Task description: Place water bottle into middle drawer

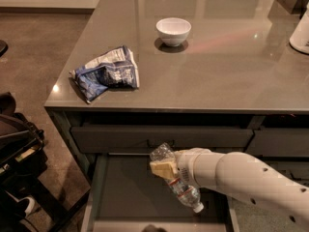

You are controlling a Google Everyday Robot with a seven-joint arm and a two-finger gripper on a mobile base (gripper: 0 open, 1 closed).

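The water bottle (179, 187) is clear and ribbed with a red-and-white label band. It hangs tilted, its white cap pointing down and to the right, over the open middle drawer (125, 197). My gripper (162, 168) reaches in from the right on a white arm. Its tan fingers (161, 169) are shut on the bottle's upper part, just in front of the closed top drawer front (116, 138). The bottle's cap end is low over the drawer floor; I cannot tell whether it touches.
On the grey counter (227, 76) lie a blue-and-white foil snack bag (107, 73) and a white bowl (173, 30). A white object (301, 33) stands at the right edge. Dark gear (14, 153) sits on the floor left of the cabinet.
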